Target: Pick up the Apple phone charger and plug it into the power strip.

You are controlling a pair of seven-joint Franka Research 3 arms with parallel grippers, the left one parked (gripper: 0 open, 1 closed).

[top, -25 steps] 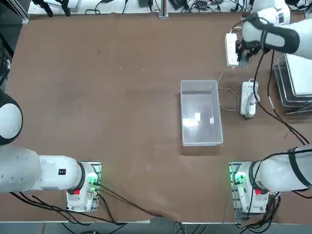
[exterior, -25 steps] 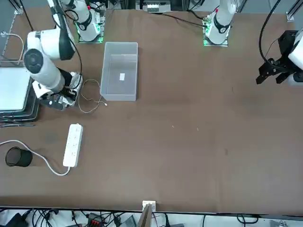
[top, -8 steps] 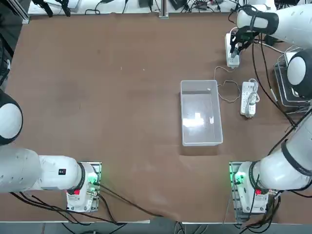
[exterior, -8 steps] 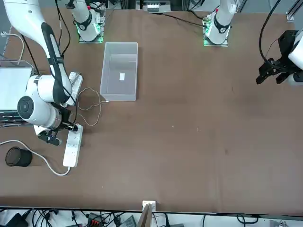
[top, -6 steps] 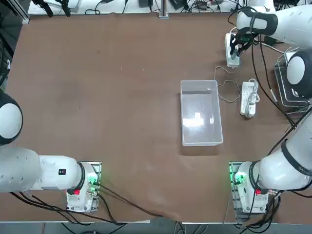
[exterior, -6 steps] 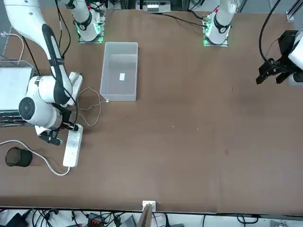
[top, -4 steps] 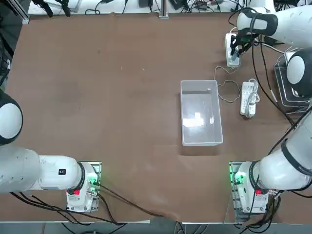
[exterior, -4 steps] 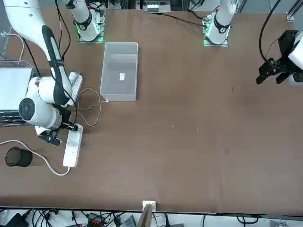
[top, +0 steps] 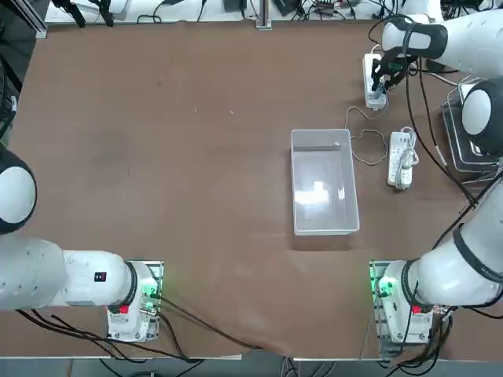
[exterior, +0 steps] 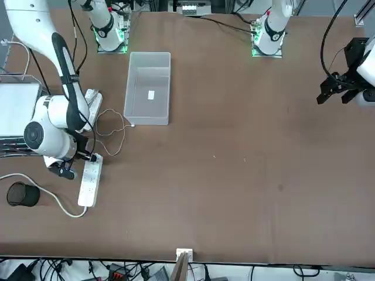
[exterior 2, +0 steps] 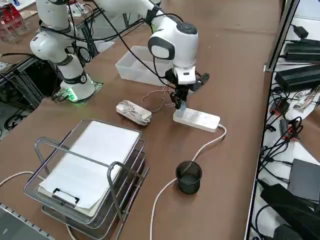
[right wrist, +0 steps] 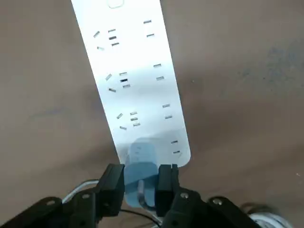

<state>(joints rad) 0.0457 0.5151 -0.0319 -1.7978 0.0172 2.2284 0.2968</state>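
Right gripper (right wrist: 141,184) clamping Apple phone charger (right wrist: 140,167) over power strip (right wrist: 135,80) end.

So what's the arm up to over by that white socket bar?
The right gripper is shut on the Apple phone charger and holds it right at the end of the power strip, at the last sockets. The wrist view shows the plug block against the strip's end, but not whether the prongs are in. The charger's thin cable trails back toward the clear bin. A second strip with a bundled cord lies nearby, untouched.
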